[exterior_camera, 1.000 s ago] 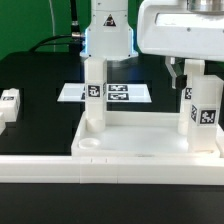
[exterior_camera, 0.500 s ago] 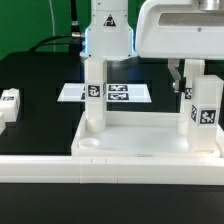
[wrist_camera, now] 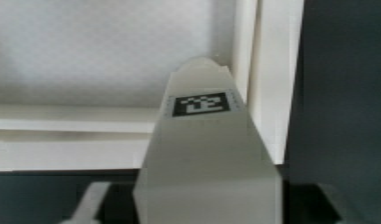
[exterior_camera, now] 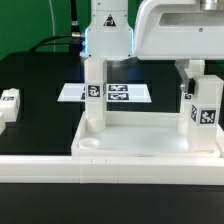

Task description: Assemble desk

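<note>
Gripper [exterior_camera: 199,80] fingers closed, we judge, on white square-section tagged leg [exterior_camera: 205,114], upright in white plastic raised-rim desk top [exterior_camera: 130,152], second such leg [exterior_camera: 95,98] upright nearby

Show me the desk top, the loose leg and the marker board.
desk top [exterior_camera: 150,150]: exterior view, front rim.
loose leg [exterior_camera: 10,106]: exterior view, its middle.
marker board [exterior_camera: 68,92]: exterior view, bare white margin.

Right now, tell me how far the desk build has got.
Done: one white square leg stands upright on the white rimmed plastic top. In hand: the gripper straddles a second upright leg; grip unclear. Left: a loose leg lies on the black table; the fourth is out of view.
</note>
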Tool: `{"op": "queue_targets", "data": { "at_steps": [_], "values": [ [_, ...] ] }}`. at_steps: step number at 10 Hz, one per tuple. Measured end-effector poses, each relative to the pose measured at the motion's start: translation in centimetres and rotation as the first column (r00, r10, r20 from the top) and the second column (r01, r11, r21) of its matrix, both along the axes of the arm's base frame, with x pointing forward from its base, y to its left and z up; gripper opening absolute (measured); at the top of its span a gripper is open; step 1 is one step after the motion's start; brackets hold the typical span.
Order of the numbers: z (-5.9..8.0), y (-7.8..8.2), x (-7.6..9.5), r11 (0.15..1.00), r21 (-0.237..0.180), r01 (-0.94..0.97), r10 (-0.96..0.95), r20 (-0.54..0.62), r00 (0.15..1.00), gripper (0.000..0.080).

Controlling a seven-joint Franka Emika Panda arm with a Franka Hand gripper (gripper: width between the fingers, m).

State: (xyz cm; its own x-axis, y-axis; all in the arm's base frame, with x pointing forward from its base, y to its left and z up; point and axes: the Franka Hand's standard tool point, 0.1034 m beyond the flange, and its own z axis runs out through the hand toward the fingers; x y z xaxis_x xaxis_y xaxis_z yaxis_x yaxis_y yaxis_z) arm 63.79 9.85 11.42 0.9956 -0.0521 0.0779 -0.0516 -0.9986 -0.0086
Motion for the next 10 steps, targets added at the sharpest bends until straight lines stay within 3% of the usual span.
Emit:
{"op": "queue_targets", "data": {
  "at_steps": [1, 5, 6, 10],
  "values": [
    [0.0, 0.0, 0.0, 1.0, 0.0, 0.0, 0.0, 0.0, 1.0, 0.0288],
    [0.0, -0.1, 0.0, 0.998, 0.006, 0.067, -0.067, -0.001, 0.998, 0.0288],
    [0.0, -0.3, 0.0, 0.977, 0.03, 0.209, -0.209, -0.007, 0.978, 0.0288],
    [-0.1, -1.2, 0.2, 0.786, 0.1, 0.61, -0.608, -0.048, 0.792, 0.0289]
  ]
}}
